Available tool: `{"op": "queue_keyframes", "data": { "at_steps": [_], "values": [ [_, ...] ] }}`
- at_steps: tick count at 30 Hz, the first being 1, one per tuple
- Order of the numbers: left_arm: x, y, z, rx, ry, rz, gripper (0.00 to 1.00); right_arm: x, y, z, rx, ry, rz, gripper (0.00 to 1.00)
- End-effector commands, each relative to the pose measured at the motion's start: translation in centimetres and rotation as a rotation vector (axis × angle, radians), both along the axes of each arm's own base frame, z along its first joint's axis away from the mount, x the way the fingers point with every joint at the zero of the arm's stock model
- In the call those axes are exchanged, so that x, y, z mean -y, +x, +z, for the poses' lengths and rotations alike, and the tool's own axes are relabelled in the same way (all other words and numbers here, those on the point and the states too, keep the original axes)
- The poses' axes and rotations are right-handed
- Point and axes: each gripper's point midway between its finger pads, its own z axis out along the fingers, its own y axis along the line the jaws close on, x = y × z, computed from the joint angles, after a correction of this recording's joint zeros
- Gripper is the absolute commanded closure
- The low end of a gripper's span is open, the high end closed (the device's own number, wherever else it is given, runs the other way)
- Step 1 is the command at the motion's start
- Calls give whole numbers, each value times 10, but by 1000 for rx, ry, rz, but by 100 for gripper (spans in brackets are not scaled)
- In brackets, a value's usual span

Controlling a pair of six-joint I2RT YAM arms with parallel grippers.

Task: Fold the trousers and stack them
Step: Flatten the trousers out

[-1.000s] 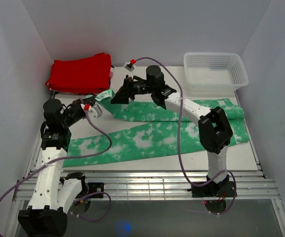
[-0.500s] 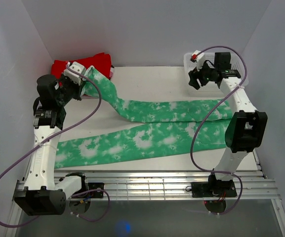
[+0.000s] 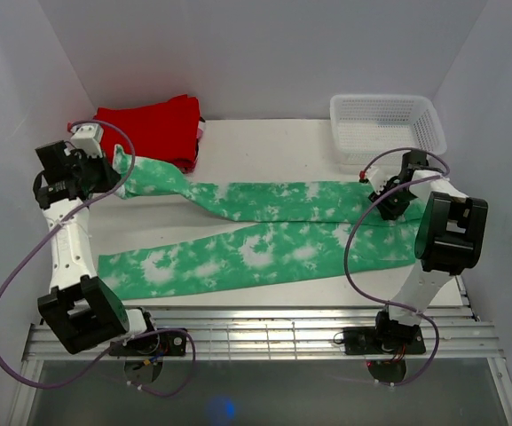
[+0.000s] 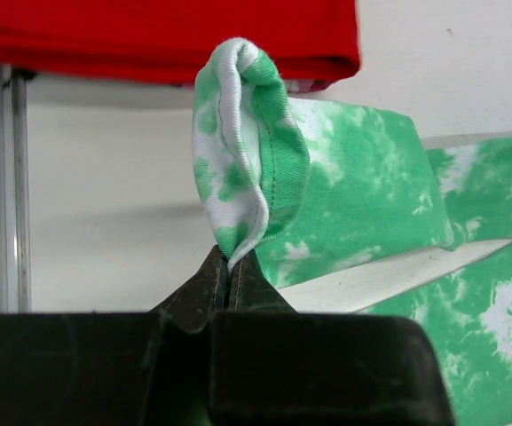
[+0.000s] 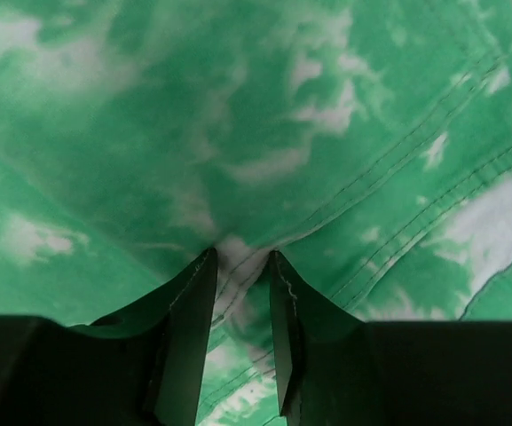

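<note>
The trousers (image 3: 264, 253), bright green with white blotches, lie spread across the table with both legs running left to right. At the far left my left gripper (image 3: 106, 165) is shut on the cuff of the far leg (image 4: 242, 151) and holds it lifted just in front of the red garment; in the left wrist view the left gripper (image 4: 230, 266) pinches the cuff's hem. My right gripper (image 3: 387, 201) presses down on the waist end at the right. In the right wrist view the right gripper (image 5: 242, 257) has narrowed around a raised ridge of cloth (image 5: 238, 266).
A folded red garment (image 3: 149, 129) lies at the back left, also seen as the red garment (image 4: 167, 35) right behind the lifted cuff. A white mesh basket (image 3: 384, 124) stands at the back right. White walls close in on both sides.
My left gripper has drawn the far leg's cuff out to the far left. My right gripper has swung from over the middle of the table down onto the waist end and narrowed its jaws on the cloth.
</note>
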Motion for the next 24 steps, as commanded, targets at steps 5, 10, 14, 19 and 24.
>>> {"op": "queue_keyframes", "data": {
  "at_steps": [5,10,14,19,24],
  "values": [
    [-33,-23,-3,-31,-126,28,100,-28,-123,-8,-179,55,90,70],
    [-52,-29,-16,-60,-137,28,100,-61,-149,37,-139,205,109,64],
    [-37,-33,-15,-38,-131,-91,100,-50,-109,91,73,220,34,30],
    [-32,-35,-22,-48,-137,-128,100,-22,-66,129,165,245,-87,9],
    [-29,-33,-21,-40,-169,-163,100,11,-36,99,91,216,-212,7]
  ]
}}
